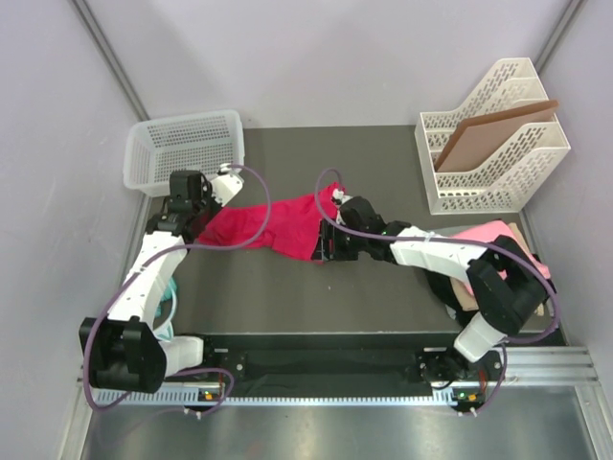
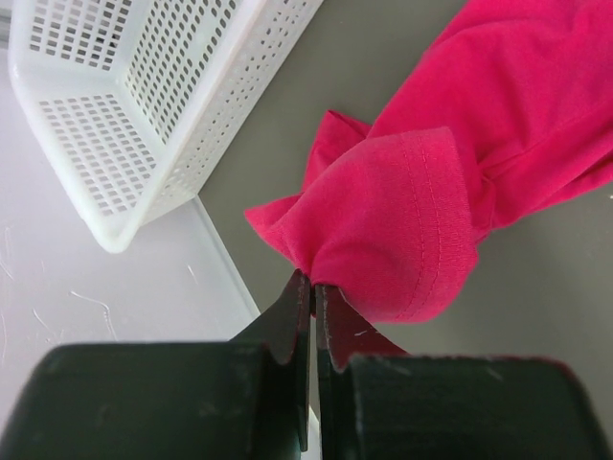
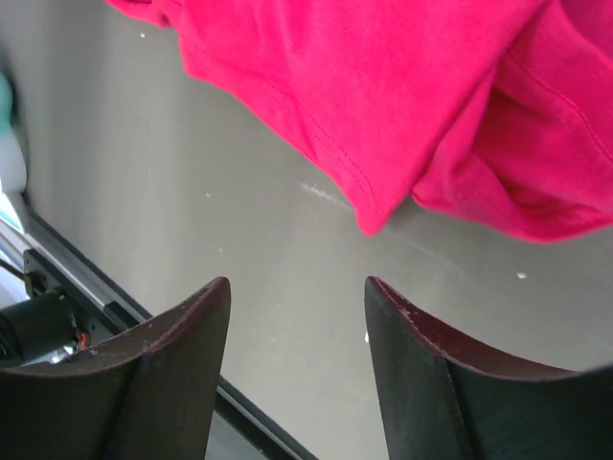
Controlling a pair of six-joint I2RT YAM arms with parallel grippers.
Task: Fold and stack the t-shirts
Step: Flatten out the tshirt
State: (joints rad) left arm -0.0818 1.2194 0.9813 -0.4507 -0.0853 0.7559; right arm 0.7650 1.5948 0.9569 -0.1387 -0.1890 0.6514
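The left tool [image 2: 311, 287] clamps the bunched crimson-pink t-shirt [image 2: 412, 211]; the right tool [image 3: 295, 287] gapes empty, cloth just beyond its tips; folding and stacking undone.

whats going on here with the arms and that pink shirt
Two arms are working on a crimson t-shirt lying bunched on the dark table, not yet folded. The left end effector is shut on one end of it, near the white basket. The right end effector is open at the other end, holding nothing. A light pink shirt lies at the right.
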